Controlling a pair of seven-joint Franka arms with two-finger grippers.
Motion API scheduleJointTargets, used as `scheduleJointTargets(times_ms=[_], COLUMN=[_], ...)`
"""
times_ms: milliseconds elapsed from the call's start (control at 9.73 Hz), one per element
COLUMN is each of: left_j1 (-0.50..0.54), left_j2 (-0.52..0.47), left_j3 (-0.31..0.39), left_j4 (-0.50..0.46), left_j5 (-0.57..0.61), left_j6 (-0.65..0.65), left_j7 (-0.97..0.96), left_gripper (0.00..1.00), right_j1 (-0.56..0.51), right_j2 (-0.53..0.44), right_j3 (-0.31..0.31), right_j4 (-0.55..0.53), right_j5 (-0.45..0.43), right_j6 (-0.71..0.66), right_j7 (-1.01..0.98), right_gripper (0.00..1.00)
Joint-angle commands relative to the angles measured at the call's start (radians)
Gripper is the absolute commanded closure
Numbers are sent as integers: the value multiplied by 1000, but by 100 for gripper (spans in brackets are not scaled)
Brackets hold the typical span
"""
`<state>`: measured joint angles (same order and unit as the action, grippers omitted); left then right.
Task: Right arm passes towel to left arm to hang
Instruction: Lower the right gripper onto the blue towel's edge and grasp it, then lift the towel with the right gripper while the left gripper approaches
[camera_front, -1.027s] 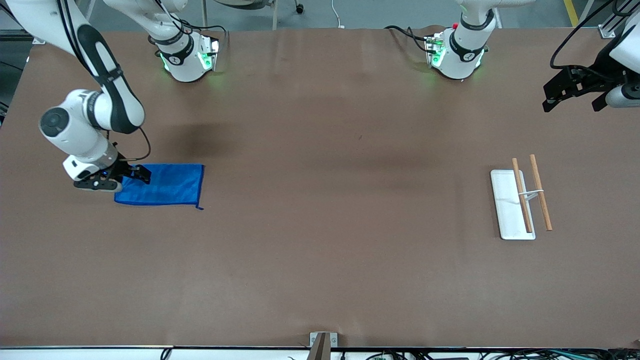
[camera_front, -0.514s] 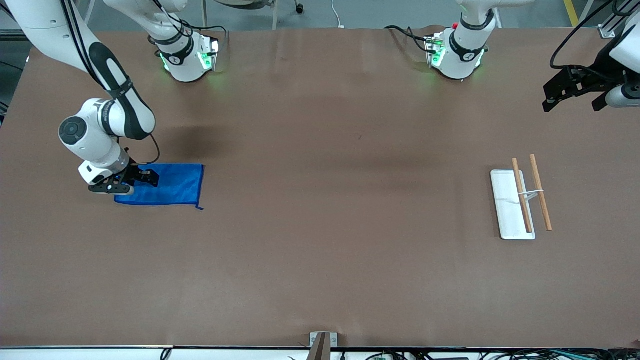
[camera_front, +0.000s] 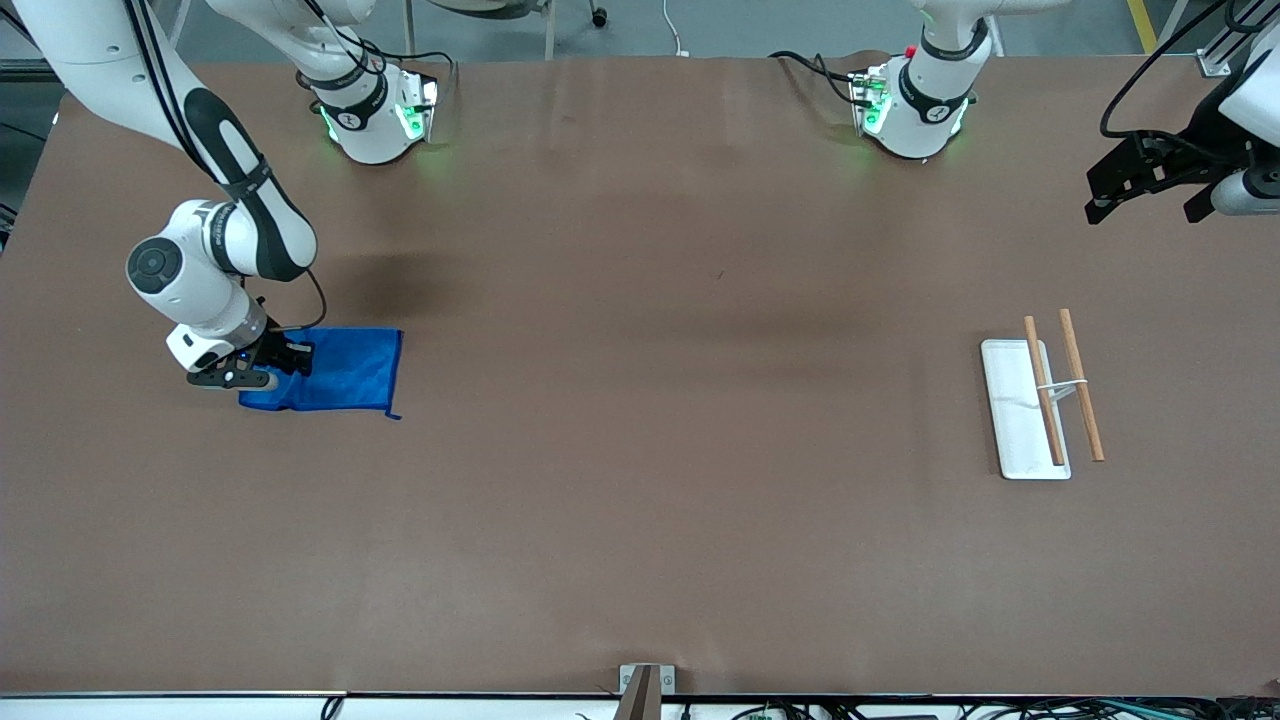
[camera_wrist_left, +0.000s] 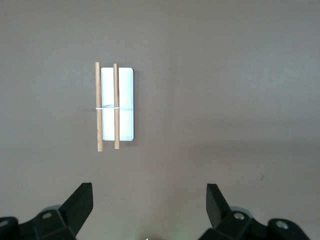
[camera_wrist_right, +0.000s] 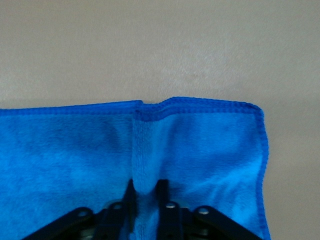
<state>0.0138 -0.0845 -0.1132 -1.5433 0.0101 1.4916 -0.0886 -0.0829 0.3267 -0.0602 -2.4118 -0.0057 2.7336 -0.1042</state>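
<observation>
The bright blue towel (camera_front: 350, 372) lies flat on the brown table at the right arm's end, its small loop (camera_front: 397, 414) at the corner nearer the front camera. My right gripper (camera_front: 296, 358) is down on the towel's end and closing on a pinched ridge of cloth. In the right wrist view the towel (camera_wrist_right: 210, 145) fills the lower part of the frame and a raised fold runs between my right gripper's jaws (camera_wrist_right: 146, 189). My left gripper (camera_front: 1146, 204) waits open and empty above the left arm's end of the table; its spread jaws frame bare table in the left wrist view (camera_wrist_left: 149, 194).
A white rack base (camera_front: 1008, 400) with two wooden rods (camera_front: 1082, 390) across it lies on the table at the left arm's end, and also shows in the left wrist view (camera_wrist_left: 126, 105). Both arm bases stand along the table's back edge.
My right gripper moved in over the towel's end and is closing on it. The towel has bunched slightly, its edges drawn inward. The left arm has not moved.
</observation>
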Motion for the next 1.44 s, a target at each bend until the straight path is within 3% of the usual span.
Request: scheduleJointTargets(times_ms=[0,411,616,925,1027,1233,1336], left_j1=[6,8,8,8,6,2,-2], left_j2=[11,11,11,11,11,14,31], left_j3=[0,0,3,4,4,1,-2], left_j4=[-12,-12,-14,-17,-18,-24,-35], left_j5=[-13,-13,-13,-13,-13,-34,-98], left_j6=[-7,-14,-14,-20,-28,-30,-30], left_j7=[24,26,30,30,30,29,29], left_gripper=[0,0,0,0,0,0,0], right_j1=[-3,8,38,51,61,86,91], right_j2=[-93,-153,-185,-199,-199,-199,-199], right_j3=[20,48,89,170,210,291,362], right_j4=[61,394,451,517,540,557,562], right_j5=[-4,-4,27,350,494,658,720], right_j6=[-227,-705,-735,-715,-715,-656,-579], right_j7=[43,78,83,81,83,113,177], right_gripper=[100,100,100,100,100,100,100])
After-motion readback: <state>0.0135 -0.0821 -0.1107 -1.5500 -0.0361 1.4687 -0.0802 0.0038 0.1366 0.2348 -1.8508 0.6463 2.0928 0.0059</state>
